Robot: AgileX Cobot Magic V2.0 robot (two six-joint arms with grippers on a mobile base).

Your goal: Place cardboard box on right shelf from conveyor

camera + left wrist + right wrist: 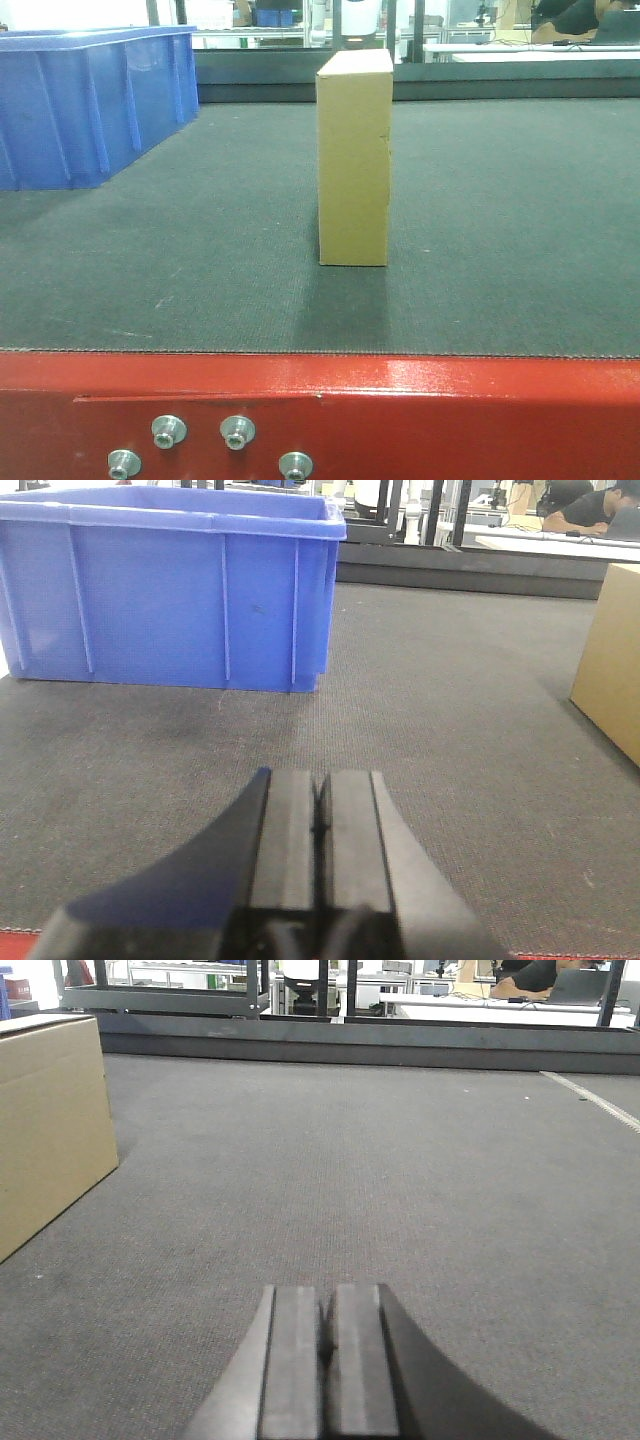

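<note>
Front view: cardboard box [354,160] upright on its narrow end, mid conveyor [180,290], well apart from the blue bin [85,105]. Tall and thin, so easy to knock over.

Left wrist view: left fingers [292,830] shut tight, holding nothing, box off to the right.

Right wrist view: right fingers [295,1360] shut too, box off to the left. May tip or slide if pushed from one side only.

The conveyor [500,250] is covered by a wide, dark grey textured belt and is edged at the front by a glossy red frame [450,400], in which silver bolts [237,432] are set. A tan cardboard box [354,170] is stood upright near the middle of the belt, its narrow face turned to the front. A blue bin [80,100] is set on the belt at the far left, well apart from the box.
</note>
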